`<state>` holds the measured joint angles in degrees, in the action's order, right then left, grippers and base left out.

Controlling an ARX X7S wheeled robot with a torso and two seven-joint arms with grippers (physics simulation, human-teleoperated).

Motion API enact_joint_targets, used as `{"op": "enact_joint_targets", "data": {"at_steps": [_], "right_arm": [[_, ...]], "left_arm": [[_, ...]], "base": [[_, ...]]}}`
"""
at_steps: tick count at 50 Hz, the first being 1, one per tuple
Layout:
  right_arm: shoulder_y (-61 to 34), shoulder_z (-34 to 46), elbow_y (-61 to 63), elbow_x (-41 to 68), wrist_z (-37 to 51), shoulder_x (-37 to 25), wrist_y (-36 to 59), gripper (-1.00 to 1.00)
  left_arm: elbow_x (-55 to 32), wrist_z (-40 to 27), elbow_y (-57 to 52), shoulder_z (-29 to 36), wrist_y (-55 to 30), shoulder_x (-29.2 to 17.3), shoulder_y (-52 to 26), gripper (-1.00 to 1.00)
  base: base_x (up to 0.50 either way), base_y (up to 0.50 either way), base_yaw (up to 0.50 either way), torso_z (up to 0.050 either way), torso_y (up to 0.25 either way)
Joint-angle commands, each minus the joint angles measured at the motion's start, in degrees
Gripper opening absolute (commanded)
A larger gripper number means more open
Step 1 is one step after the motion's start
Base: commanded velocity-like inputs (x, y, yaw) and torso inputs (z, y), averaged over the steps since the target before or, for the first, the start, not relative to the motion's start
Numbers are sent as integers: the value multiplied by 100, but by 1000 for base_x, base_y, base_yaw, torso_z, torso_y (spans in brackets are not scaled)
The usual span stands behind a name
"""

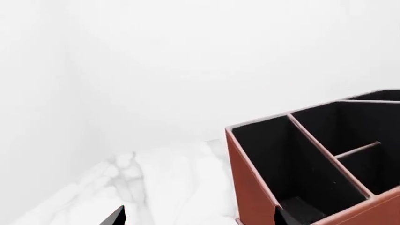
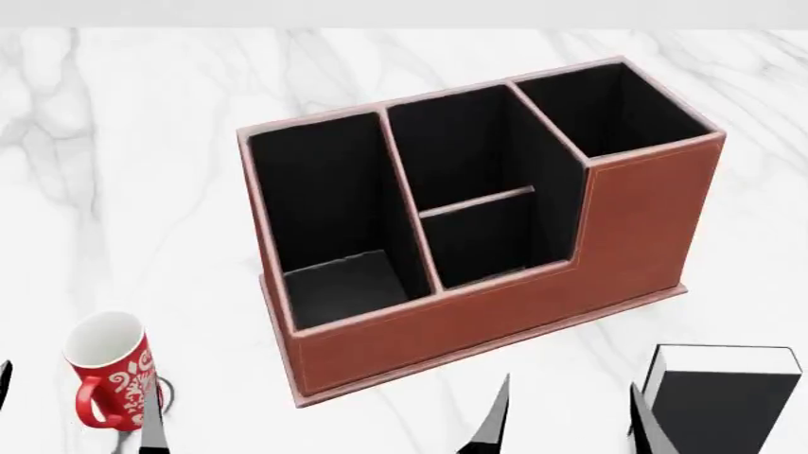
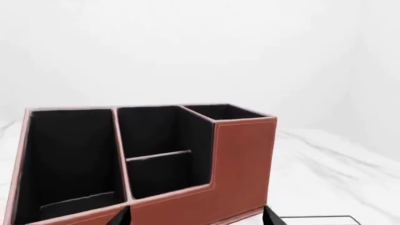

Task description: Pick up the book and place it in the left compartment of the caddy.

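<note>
The reddish-brown caddy (image 2: 505,312) stands mid-table, its stepped front facing me. Its left compartment (image 2: 328,208) is the wide black-lined section with a greyish floor. The black book (image 2: 722,402) stands upright at the front right, white page edge along its top. My right gripper (image 2: 570,426) hangs open in front of the caddy, its outer finger beside the book's left edge. In the right wrist view the caddy (image 3: 240,164) fills the lower left of the frame and the book (image 3: 319,219) shows only as a pale sliver. My left gripper (image 2: 76,402) is open at the front left.
A red patterned mug (image 2: 108,369) stands at the front left, between the left gripper's fingers as seen from the head. The left wrist view shows the caddy's (image 1: 250,187) end wall close by. White marble table (image 2: 127,189) surrounds the caddy.
</note>
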<state>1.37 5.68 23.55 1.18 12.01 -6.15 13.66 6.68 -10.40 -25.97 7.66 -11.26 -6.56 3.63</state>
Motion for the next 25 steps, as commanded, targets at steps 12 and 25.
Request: {"op": "enact_joint_targets", "data": {"at_steps": [12, 25], "right_arm": [[-10, 100, 2240, -23, -67, -112, 1073, 100], [-61, 346, 2231, -222, 66, -234, 1167, 100]], "left_arm": [[-178, 259, -1944, -80, -1077, -69, 39, 100], [-300, 169, -1969, -110, -1015, -144, 78, 100]], "base": [[0, 0, 0, 0, 0], [0, 0, 0, 0, 0]]}}
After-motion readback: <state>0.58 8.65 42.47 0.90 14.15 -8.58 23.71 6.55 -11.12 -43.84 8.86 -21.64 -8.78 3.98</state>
